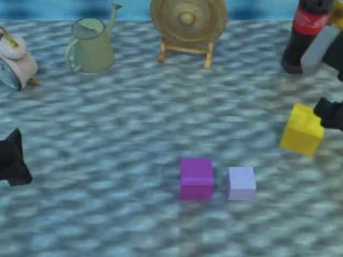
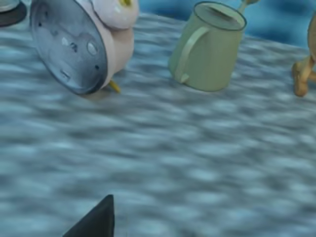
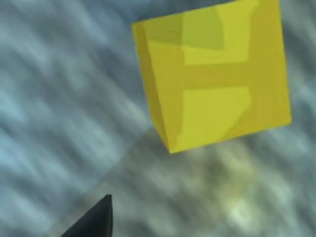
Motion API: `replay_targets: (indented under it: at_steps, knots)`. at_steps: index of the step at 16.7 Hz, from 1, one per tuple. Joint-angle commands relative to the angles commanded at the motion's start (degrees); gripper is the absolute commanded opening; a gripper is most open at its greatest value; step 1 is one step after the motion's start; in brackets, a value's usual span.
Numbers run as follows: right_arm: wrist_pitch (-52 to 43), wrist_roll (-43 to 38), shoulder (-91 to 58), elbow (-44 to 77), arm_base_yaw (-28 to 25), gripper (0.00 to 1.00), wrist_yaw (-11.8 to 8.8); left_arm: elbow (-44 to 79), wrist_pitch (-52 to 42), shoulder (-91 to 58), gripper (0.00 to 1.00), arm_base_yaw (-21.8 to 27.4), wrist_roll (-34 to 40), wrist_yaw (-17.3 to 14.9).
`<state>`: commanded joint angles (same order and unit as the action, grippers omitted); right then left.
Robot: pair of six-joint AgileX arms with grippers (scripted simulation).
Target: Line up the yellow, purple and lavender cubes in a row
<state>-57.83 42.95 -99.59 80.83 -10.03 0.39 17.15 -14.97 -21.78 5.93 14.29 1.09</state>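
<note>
Right gripper [image 1: 323, 114] at the tabletop's right edge, about mid-depth, with the yellow cube [image 1: 302, 130] close by, not yet held. The cube is turned at an angle and rests on the surface: the right wrist view shows it [image 3: 212, 74] skewed, with a shadow on the cloth beside it. Fingers are not on it yet; the contact faces are partly hidden by the arm.

Purple cube [image 1: 196, 178] sits near the middle of the front half of the tabletop, and the lavender cube [image 1: 241, 183] is just beside it toward the right edge, a narrow gap between them. The two already make a short row parallel to the front edge.

Step in hand, as I judge it: move the right gripper over yellow to grasp it. To set it down well in line with the pair afterwards:
- straighten the cube before lowering, since it stands at an angle
- choose the open end beside lavender, the nearer one
- come down from above, not sliding in, so lavender is not nudged
- match the pair's depth from the front edge and leave a like gap

Left gripper [image 1: 13, 160] parked at the left edge; I cannot tell how its fingers stand.

Surface: blue-grey rippled cloth pattern, flat. Along the back edge: an alarm clock at the left corner, a green watering can [image 1: 92, 45], a gong on a stand [image 1: 187, 24], and a cola bottle [image 1: 306, 32] toward the right corner. All stand well apart from the row.
</note>
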Motion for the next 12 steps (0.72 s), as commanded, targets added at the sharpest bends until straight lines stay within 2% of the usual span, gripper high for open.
replay_targets:
  at_steps: [6, 12]
  knots:
    - [-10.16, 8.09, -18.53, 16.50, -1.75, 1.00, -0.21, -15.15, 12.94, 19.21, 1.00, -6.28, -12.25, -0.93]
    - [-11.56, 9.28, -20.87, 19.01, -2.00, 1.00, -0.26, -17.16, 14.96, 21.78, 1.00, -7.08, -14.29, -1.09]
